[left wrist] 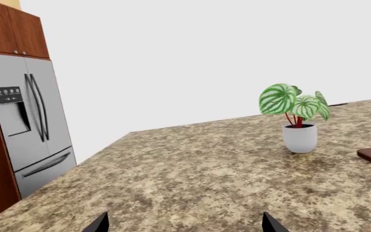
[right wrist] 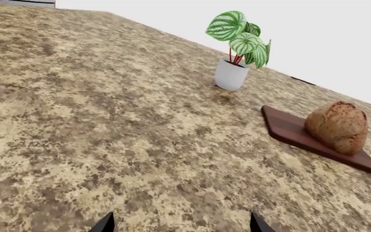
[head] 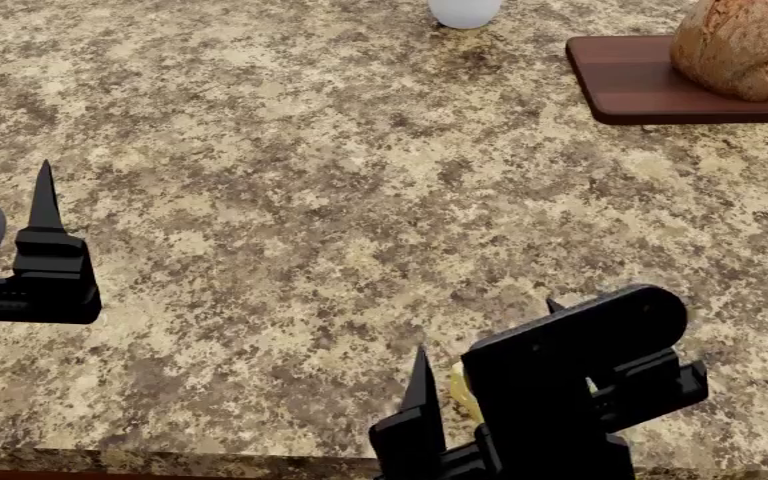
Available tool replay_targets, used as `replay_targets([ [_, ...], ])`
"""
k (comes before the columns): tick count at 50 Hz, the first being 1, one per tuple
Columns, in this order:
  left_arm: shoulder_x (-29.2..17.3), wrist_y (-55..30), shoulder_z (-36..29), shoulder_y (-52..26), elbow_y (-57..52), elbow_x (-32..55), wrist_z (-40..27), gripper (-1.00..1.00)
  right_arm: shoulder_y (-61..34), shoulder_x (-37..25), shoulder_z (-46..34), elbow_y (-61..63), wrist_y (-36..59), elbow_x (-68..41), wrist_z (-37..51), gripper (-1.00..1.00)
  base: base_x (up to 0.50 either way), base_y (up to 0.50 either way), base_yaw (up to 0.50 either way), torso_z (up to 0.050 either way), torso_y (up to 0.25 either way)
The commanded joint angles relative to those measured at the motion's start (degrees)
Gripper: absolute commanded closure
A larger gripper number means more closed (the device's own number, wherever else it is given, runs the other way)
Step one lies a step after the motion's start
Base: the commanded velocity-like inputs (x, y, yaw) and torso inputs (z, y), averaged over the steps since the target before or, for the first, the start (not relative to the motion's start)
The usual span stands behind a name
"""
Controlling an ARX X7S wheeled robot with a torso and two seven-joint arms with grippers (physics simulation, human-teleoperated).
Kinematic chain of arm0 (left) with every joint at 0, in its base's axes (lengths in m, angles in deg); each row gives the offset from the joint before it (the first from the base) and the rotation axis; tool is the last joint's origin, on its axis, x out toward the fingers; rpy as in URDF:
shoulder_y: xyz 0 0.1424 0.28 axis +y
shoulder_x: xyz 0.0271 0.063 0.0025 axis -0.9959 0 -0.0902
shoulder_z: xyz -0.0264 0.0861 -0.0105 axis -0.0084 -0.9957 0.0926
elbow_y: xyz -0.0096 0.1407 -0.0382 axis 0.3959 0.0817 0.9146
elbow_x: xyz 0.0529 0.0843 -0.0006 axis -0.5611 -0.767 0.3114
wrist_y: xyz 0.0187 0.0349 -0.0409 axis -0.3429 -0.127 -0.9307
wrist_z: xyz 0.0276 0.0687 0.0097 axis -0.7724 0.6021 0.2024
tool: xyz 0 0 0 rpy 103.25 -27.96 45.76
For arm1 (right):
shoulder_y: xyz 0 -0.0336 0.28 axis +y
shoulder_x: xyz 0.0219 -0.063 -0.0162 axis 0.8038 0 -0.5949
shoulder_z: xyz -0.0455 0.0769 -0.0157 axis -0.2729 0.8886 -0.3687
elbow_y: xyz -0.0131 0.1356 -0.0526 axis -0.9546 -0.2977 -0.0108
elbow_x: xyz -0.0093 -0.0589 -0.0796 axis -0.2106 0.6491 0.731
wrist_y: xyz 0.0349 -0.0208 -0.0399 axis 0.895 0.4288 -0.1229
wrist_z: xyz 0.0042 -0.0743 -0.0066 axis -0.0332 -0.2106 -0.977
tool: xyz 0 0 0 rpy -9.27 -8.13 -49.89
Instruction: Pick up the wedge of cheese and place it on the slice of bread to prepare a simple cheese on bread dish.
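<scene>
Behind right claw (head: 484, 345), wedge of cheese (head: 460, 390) mostly hidden

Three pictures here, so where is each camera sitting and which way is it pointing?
Head view: on the robot's head, looking down at the counter; both grippers, left and right, show.
Left wrist view: near the left gripper, facing across the counter to the potted plant and fridge; fingertips show.
Right wrist view: near the right gripper, facing the slice of bread on its board; fingertips show.
Both wrist views share the plant.
</scene>
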Motion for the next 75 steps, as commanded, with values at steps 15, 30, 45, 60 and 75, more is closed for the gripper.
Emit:
replay_targets([
  [15, -0.6, 0.2, -1.1, -0.2, 0.3, -0.1, -1.2, -1.00, -5.7, -4.1, 6.2, -3.4, 10.1, -10.5, -8.3, -1.00, 0.00, 0.00, 0.00, 0.000, 0.000],
  [30, -0.9, 0.1, -1.3, -0.4, 0.4, 0.3, -1.5, -1.00, -6.4, -6.6, -0.5, -14.3, 2.6, -7.2, -6.8, -1.00, 0.00, 0.00, 0.00, 0.000, 0.000],
  [45, -0.6, -0.4, -1.0, -0.6, 0.1, 1.0, -2.0, -1.00, -6.4, -6.5, -5.9, -20.9, -2.1, -5.6, -7.3, -1.00, 0.00, 0.00, 0.00, 0.000, 0.000],
  [60, -0.5, -0.8, -0.4, -0.8, 0.0, 1.9, -2.1, -1.00, -6.8, -6.4, -9.0, -26.6, -5.9, -4.3, -8.0, -1.00, 0.00, 0.00, 0.00, 0.000, 0.000],
  [75, 0.1, -3.0, -0.1, -1.6, -1.3, 3.0, -3.2, -1.00, -7.7, -5.9, -10.8, -31.5, -8.4, -3.5, -8.6, -1.00, 0.00, 0.00, 0.00, 0.000, 0.000],
])
